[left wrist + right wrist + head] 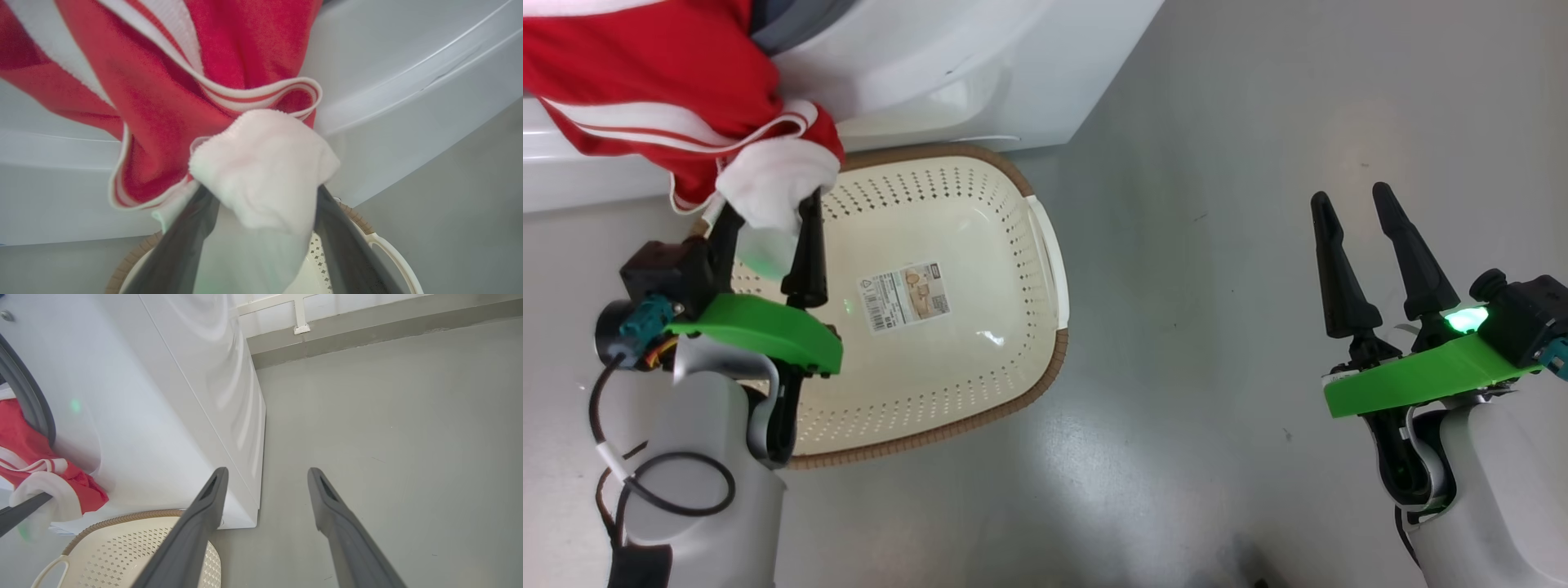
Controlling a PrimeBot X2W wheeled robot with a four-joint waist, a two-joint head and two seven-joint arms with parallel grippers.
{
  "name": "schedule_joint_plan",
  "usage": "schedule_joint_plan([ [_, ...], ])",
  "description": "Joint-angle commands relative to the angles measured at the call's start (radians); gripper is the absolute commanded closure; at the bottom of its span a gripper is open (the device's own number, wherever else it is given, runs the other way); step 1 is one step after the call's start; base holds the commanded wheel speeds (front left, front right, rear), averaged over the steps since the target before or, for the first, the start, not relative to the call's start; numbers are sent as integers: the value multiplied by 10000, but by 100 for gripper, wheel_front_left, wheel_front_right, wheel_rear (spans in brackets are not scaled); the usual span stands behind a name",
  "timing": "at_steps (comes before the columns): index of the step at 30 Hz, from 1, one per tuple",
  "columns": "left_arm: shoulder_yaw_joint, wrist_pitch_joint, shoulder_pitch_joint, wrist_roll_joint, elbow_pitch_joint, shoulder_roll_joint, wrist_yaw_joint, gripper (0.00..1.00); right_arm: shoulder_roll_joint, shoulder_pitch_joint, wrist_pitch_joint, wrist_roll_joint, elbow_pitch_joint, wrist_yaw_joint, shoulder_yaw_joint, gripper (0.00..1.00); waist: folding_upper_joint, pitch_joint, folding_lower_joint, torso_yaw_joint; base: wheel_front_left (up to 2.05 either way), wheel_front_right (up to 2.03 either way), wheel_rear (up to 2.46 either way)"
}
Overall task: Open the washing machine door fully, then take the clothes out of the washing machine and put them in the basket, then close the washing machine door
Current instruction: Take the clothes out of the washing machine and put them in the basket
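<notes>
Head view, grey floor (1217,286), basket (947,359) by washer (947,57), L pincer (768,211) round clothes (645,73), prob. released, R pincer (1350,196) open.

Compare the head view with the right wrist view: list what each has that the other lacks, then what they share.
Head view: the paper label inside the basket, and the left arm's looped cable. Right wrist view: the wall's base strip beyond the washing machine. Shared: the clothes, basket, washing machine and right gripper.
</notes>
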Motion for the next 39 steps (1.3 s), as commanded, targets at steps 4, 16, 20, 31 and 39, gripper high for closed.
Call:
schedule_joint_plan([
  [4,228,-51,634,-119,-721,244,-53,0,-79,123,-63,-35,-184,65,169,0,0,-162,0,139,0,0,0],
  [16,602,-51,1883,-92,-2328,154,-53,0,-295,296,-63,-58,-156,65,221,0,0,-528,0,489,0,0,0],
  [20,756,-51,2323,-140,-2949,143,-53,0,-367,375,-63,-51,-152,65,238,0,0,-615,0,576,0,0,0],
  [31,931,-51,3683,-559,-4792,139,129,0,-487,494,-63,-42,-149,65,269,0,0,-740,0,620,0,0,0],
  [39,626,-51,4135,-661,-5616,138,510,0,-516,509,-63,-52,-171,65,197,0,0,-726,0,644,0,0,0],
])
